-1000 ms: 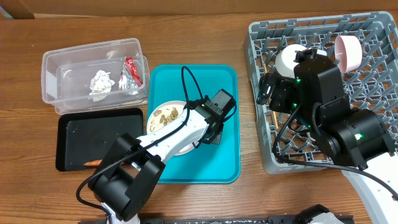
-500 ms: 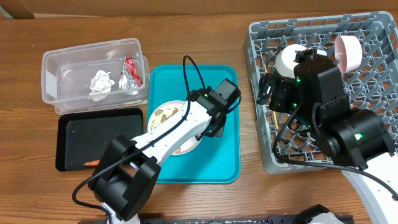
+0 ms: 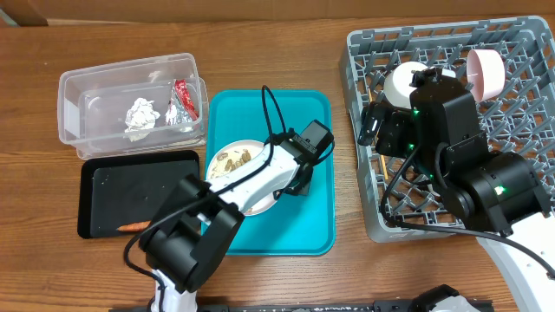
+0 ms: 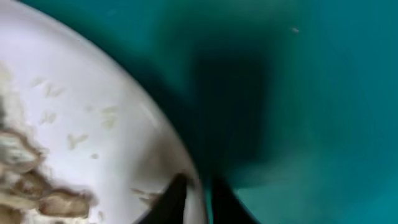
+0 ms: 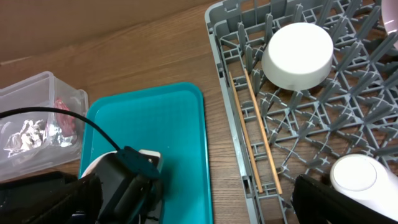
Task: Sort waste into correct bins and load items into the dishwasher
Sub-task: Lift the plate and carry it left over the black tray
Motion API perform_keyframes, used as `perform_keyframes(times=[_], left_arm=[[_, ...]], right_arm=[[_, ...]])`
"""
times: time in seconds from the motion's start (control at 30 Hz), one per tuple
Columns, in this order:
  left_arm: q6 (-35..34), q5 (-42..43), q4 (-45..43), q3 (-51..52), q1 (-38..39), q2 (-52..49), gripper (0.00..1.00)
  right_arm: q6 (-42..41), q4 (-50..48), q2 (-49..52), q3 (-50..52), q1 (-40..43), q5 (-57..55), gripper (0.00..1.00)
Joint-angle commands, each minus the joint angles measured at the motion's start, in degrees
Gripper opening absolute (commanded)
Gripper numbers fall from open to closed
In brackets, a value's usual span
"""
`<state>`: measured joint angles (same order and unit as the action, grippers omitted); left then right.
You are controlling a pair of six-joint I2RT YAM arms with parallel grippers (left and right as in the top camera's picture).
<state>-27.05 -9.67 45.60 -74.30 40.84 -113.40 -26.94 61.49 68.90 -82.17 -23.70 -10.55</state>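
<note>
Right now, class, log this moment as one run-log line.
left gripper: shut on white plate rim | right gripper: open over dish rack | food scraps: on plate

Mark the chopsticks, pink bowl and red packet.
chopsticks (image 5: 263, 134), right wrist view, mid-length of the right-hand stick.
pink bowl (image 3: 486, 72), overhead view, middle of its visible face.
red packet (image 3: 180, 91), overhead view, its middle.

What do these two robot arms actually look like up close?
The left arm is slim: white links between black joints, with a thin black cable looping above it. The right arm shows chunky black housings with small green lights and a white lower link.
</note>
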Motion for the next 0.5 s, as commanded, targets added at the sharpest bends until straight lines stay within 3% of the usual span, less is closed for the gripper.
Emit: perform_keyframes(times=[0.0,0.47], left_arm=[[0.3,0.3,-0.4,0.3,0.0,-0.9,0.05],[4.3,-6.0,1.1,0.2,2.3,-0.9,0.04]], right_arm=[[-0.1,-0.3,-0.1,-0.3,0.1,-0.5,1.0],[-0.1,-0.3,-0.1,-0.3,0.1,-0.5,1.0]])
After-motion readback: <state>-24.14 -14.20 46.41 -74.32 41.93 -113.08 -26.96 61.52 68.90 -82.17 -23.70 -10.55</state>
